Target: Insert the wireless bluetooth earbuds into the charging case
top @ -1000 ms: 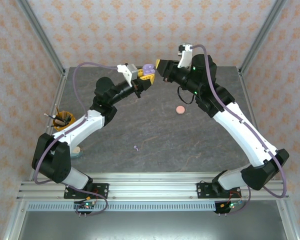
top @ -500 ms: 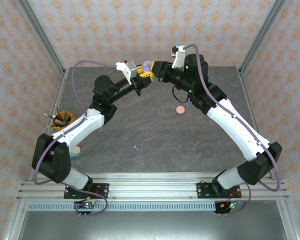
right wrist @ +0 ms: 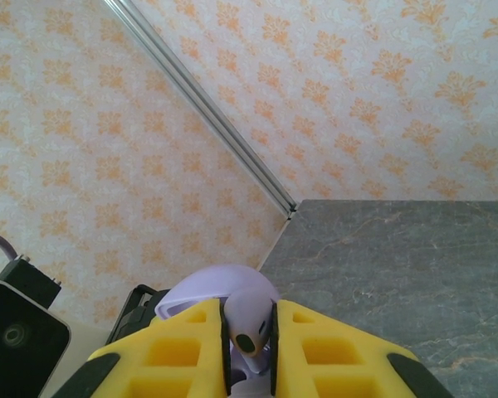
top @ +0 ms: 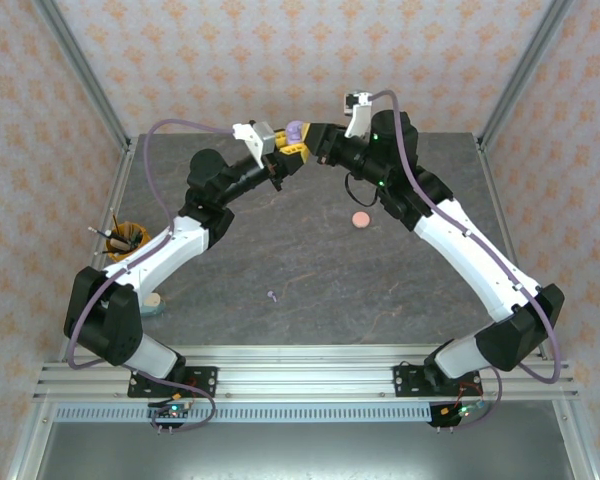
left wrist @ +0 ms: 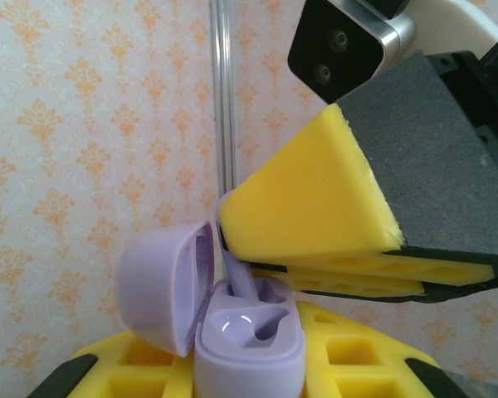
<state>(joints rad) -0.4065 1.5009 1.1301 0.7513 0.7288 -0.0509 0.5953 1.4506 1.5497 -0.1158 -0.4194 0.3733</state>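
Pinching purple earbud [right wrist: 251,313] in R gripper [right wrist: 249,333], stem pointing straight down into lid-open case [left wrist: 251,347] clamped by L gripper [left wrist: 249,369].

You're in a robot test cell: wallpaper-patterned panels [top: 280,60] framed by aluminium posts [top: 80,70], a grey table [top: 310,262], left arm [top: 170,250] and right arm [top: 470,255] bolted to a slotted rail [top: 300,372] at its near edge.

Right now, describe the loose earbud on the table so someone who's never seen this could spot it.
On the dark grey table, look toward the near edge, a little left of centre. The loose earbud lies there alone: a tiny pale purple stemmed speck, far smaller than the round pink case farther back and to the right.
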